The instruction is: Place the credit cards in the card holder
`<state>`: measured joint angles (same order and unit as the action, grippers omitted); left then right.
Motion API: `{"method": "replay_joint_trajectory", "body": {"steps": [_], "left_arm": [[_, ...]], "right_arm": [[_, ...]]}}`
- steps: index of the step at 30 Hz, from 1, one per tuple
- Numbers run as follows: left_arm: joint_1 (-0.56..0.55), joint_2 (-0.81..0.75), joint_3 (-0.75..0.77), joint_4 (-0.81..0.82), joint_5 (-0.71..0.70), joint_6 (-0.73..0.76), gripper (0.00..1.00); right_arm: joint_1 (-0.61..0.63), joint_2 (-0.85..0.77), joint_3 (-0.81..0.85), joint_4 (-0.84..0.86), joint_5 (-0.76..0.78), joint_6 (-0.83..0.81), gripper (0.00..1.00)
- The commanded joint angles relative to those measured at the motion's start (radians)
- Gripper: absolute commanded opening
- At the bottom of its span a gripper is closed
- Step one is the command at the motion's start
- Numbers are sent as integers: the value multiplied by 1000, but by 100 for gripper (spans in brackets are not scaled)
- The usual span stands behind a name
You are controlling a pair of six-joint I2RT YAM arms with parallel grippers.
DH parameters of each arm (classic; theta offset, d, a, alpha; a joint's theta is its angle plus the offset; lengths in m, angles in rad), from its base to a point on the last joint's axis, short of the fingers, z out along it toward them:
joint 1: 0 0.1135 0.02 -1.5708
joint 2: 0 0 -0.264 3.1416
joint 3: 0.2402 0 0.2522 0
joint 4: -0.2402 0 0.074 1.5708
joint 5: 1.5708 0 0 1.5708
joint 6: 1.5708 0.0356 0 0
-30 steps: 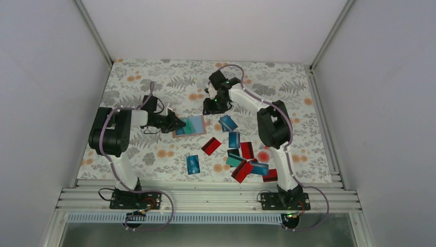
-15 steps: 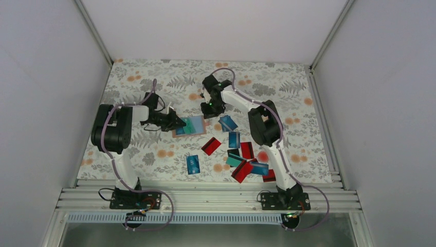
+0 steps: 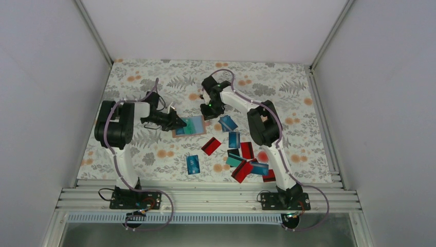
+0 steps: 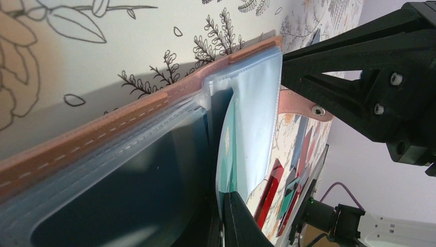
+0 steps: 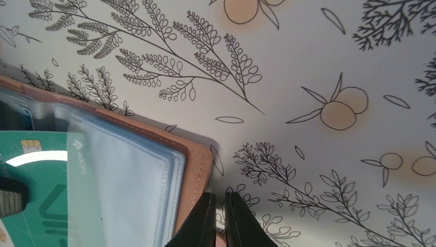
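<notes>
The card holder [image 3: 189, 126] lies open on the floral cloth, tan leather [image 5: 198, 170] under clear plastic sleeves [image 4: 257, 118]. A teal credit card [image 5: 38, 206] sits partly in one sleeve. My left gripper [image 3: 177, 123] is shut on the teal card near the holder's middle, its fingertips [image 4: 237, 218] pinching the card. My right gripper [image 3: 208, 109] is shut, its fingertips [image 5: 205, 218] beside the holder's far right corner; whether they pinch the holder's snap tab [image 4: 308, 108] I cannot tell. Several loose credit cards, blue [image 3: 234, 139], red [image 3: 211, 146] and teal [image 3: 235, 160], lie to the right and front.
A blue card [image 3: 193, 164] lies alone in front of the holder. A blue card [image 3: 226, 123] lies close under the right forearm. The cloth [image 3: 154, 77] is bounded by white walls at the back and sides and by the rail [image 3: 205, 195] at the front.
The right gripper's jaws have closed, and it has shifted slightly left and down toward the holder's corner. The left arm has shifted slightly, still gripping the teal card.
</notes>
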<state>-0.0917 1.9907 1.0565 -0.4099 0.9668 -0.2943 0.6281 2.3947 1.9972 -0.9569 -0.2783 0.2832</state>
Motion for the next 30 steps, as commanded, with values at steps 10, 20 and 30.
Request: {"method": "replay_joint_trajectory", "body": {"steps": [10, 20, 30], "left_arm": [[-5, 76, 65, -67, -13, 51, 3], [-30, 115, 125, -99, -6, 69, 2], [-52, 145, 160, -155, 3, 117, 2]], "right_arm": [[16, 18, -11, 0, -33, -3, 5], [18, 18, -12, -1, -38, -1, 5], [19, 20, -11, 0, -45, -2, 5]]}}
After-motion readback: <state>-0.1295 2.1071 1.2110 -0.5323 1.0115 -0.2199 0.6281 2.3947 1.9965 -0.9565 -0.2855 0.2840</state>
